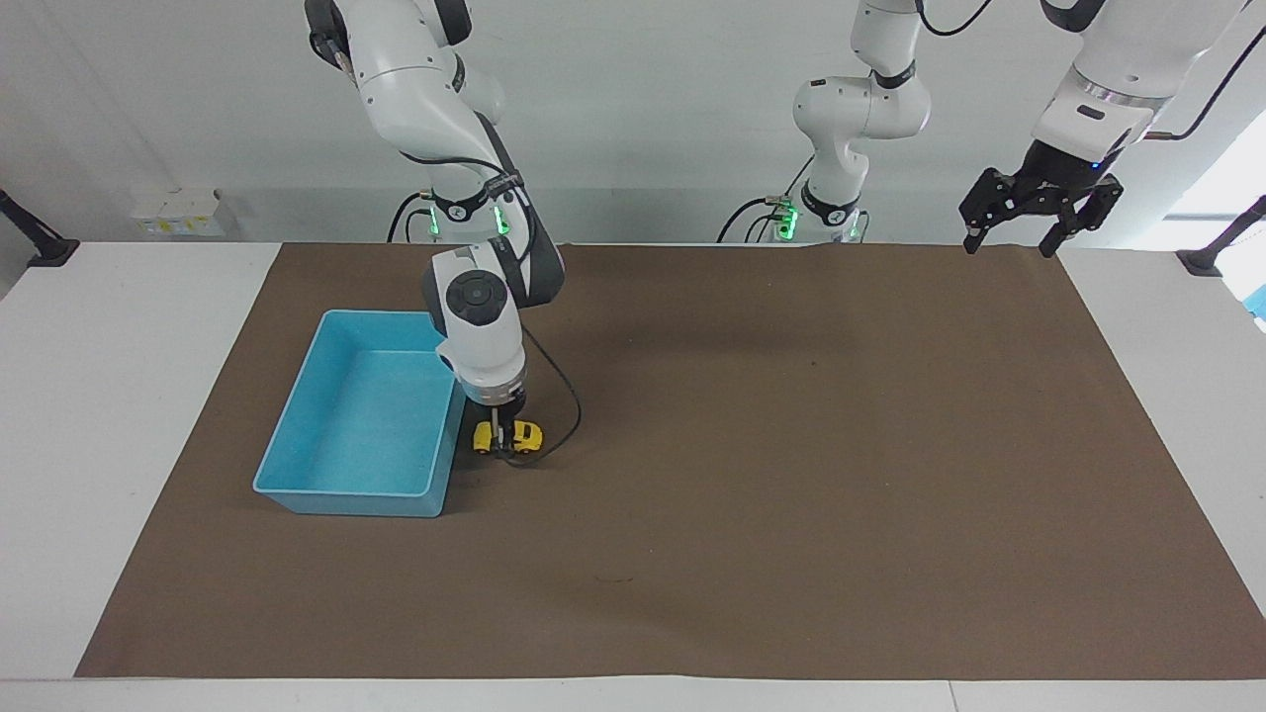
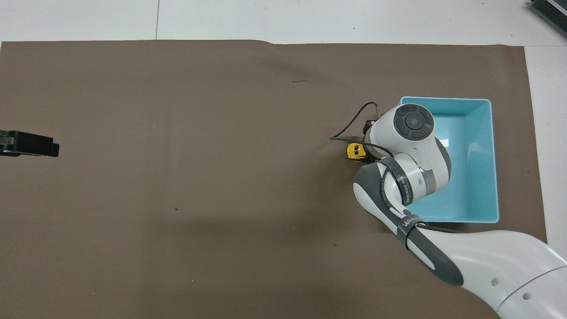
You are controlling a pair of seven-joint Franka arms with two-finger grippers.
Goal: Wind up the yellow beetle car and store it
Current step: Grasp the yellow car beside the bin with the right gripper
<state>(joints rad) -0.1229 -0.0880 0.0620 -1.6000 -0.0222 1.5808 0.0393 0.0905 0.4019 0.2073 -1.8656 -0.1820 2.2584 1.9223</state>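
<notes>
Facing view, right end effector [image 1: 505, 441] clamped on yellow beetle car [image 1: 508, 436] beside blue bin [image 1: 297, 494] wall, left end effector [image 1: 1017, 242] apart

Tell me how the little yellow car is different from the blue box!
The yellow beetle car is tiny; the blue bin is far bigger. The car is rounded with black wheels; the bin is a plain open rectangle with nothing in it. The right gripper is shut on the car, while nothing touches the bin. The left gripper waits open in the air, away from both. Both sit side by side at the right arm's end of the brown mat.
</notes>
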